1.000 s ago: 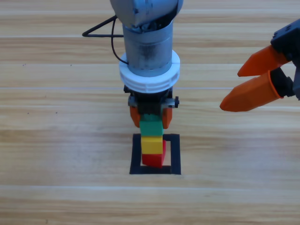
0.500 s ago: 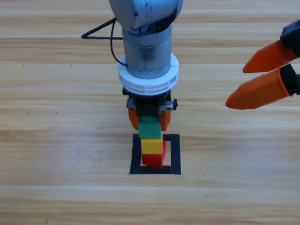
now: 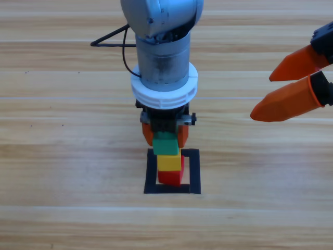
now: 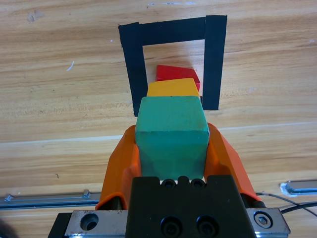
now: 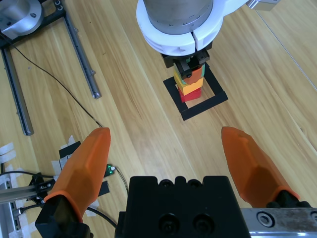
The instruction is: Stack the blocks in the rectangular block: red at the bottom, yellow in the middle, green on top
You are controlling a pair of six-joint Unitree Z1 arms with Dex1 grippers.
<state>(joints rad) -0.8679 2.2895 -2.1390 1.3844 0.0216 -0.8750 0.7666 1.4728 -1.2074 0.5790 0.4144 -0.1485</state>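
No writing shows anywhere. The left gripper (image 4: 171, 148) points straight down, jaws clamped on the green cube (image 3: 166, 143) — set atop the yellow cube (image 3: 169, 162) and red cube (image 3: 172, 177) inside the taped rectangle (image 3: 194, 172). The right gripper (image 3: 260, 99) hangs wide open, empty, well off to the right.

No readable text, labels, brands, numbers or signs showing in any view.
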